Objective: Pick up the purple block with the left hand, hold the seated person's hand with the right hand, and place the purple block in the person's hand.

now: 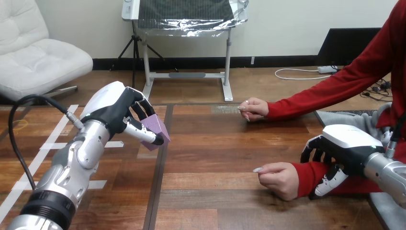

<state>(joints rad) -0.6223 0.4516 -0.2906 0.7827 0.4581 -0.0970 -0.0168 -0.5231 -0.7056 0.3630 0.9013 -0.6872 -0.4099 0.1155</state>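
Carrying the purple block (158, 123) in my left hand (112, 108), with my right hand (342, 143) clasped on the person's wrist (309, 175).

Risk one: the person's hand nearer me (280, 179) rests on the table (215, 158) with its fingers curled in. I judge a release over it would drop the block onto the wood, so the palm must open upward first. Risk two: the block is pinched only between my thumb and curled fingers, and a quick swing across could loosen it. My right hand's fingers and thumb curl round the red-sleeved wrist just behind that fist. The block sits raised above the table at the left, thumb across its near face, well apart from the fist.
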